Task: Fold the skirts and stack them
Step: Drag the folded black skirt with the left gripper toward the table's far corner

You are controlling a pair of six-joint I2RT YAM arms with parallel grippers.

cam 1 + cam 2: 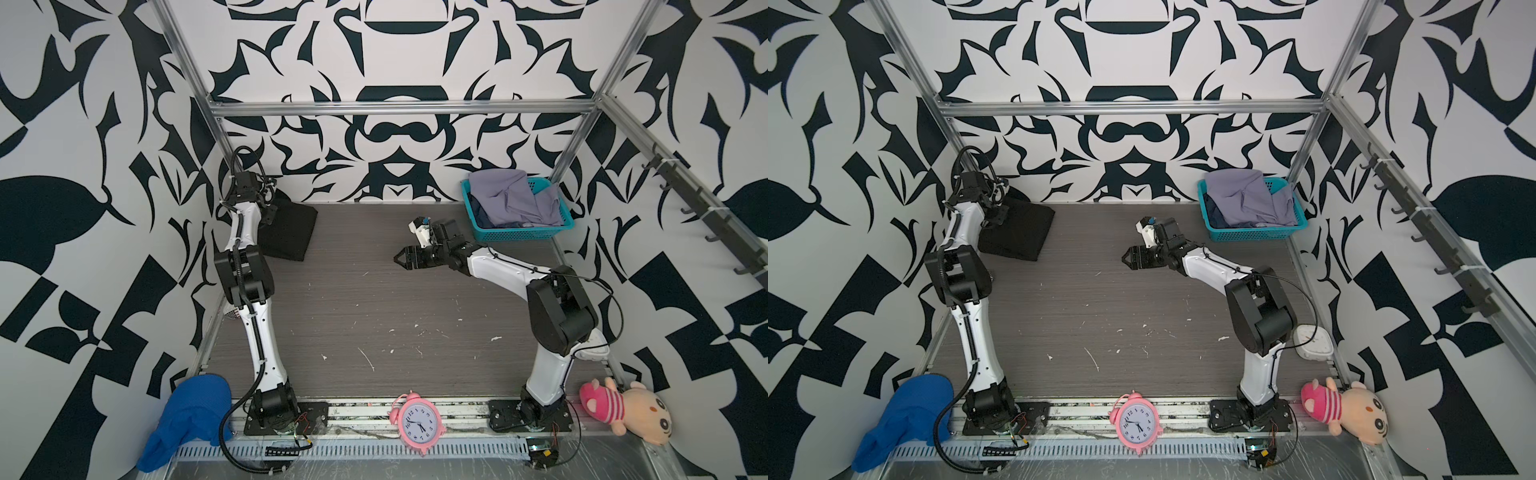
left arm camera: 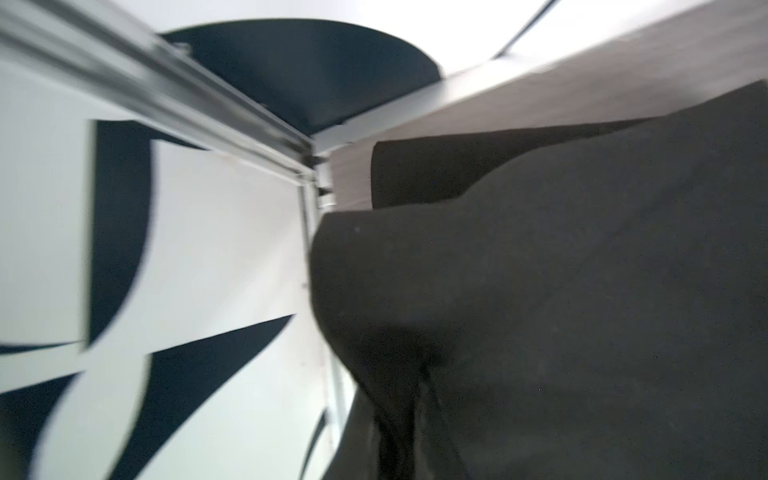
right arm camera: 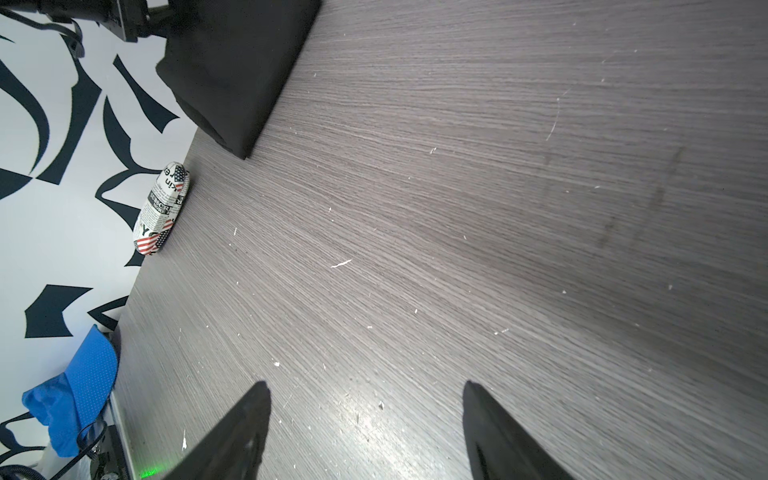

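black plain cloth skirt [image 1: 291, 232] is lying folded in a flat rectangle; left gripper [image 1: 269, 213] is pinching its edge; right gripper [image 3: 365, 388] is hovering, jaws spread apart.

The counter [image 3: 457, 187] is grey wood-grain, matt, flecked with pale chips, with a faint sheen near the right claw [image 3: 365, 384]; that claw is matt black; the black skirt [image 1: 291, 228] is matt cloth; the lavender skirt [image 1: 511, 199] is smooth, creased cloth; the basket [image 1: 519, 235] is teal plastic mesh; the blue cloth [image 1: 195, 407] is a dotted knit; the clock [image 1: 417, 422] is glossy pink plastic; the frame [image 1: 395, 107] is brushed metal; the toy [image 1: 640, 413] is soft plush.
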